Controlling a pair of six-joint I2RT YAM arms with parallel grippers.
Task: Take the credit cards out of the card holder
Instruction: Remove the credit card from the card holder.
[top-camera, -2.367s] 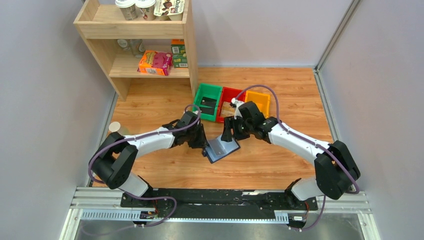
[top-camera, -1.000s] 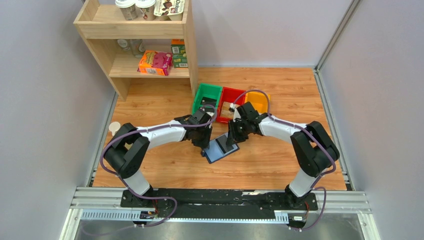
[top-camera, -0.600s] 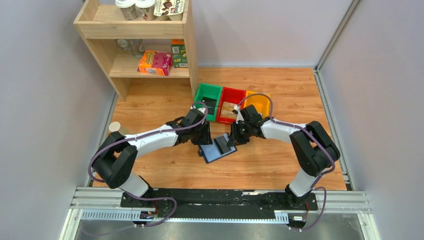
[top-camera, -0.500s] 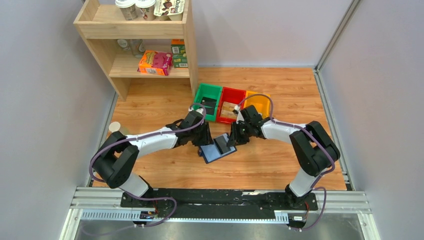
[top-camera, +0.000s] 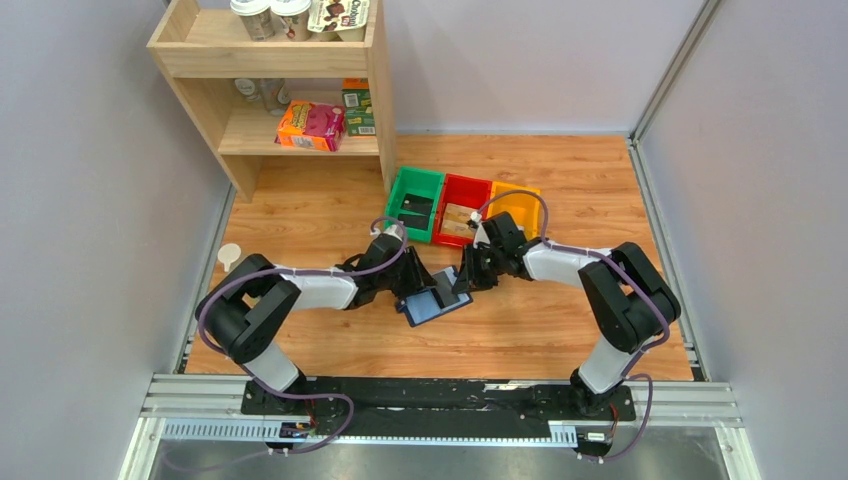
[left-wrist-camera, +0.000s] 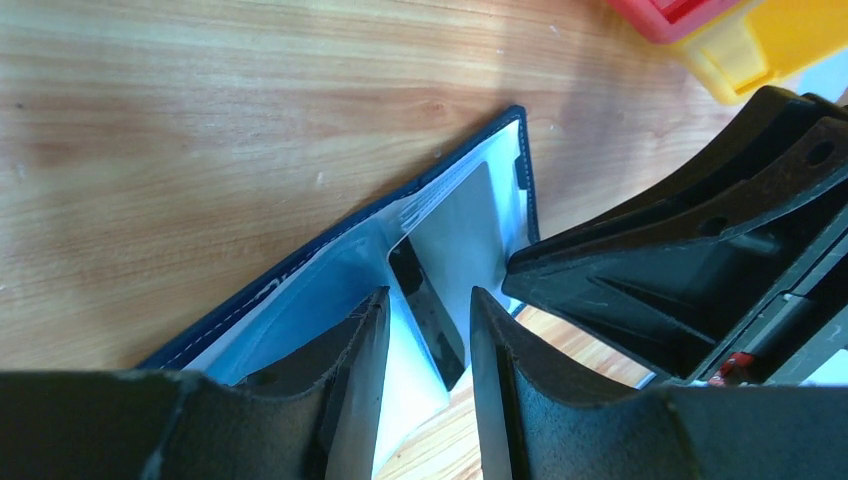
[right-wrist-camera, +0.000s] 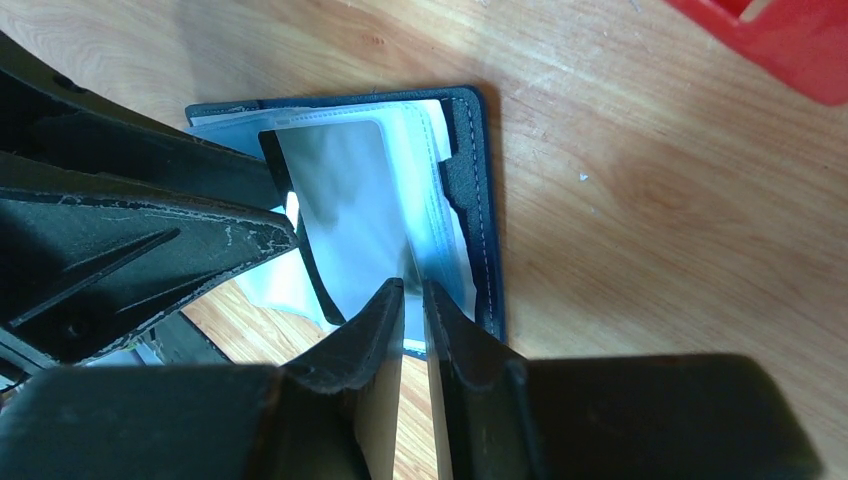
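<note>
The navy card holder lies open on the table between both grippers, its light blue-grey pockets up. My left gripper is low over its middle. In the left wrist view its jaws stand open astride a black credit card that sticks out of a pocket of the holder. My right gripper is at the holder's right side. Its jaws are pinched on a thin pocket leaf of the holder. The rest of the black card sits in that sleeve.
Green, red and yellow bins stand in a row just behind the grippers; a black card lies in the green one, a tan card in the red. A wooden shelf stands back left. A small white cup is at the left.
My left arm has moved to the right and its gripper has come over the holder's middle. The holder has shifted a little to the left. My right gripper has stayed on the holder.
</note>
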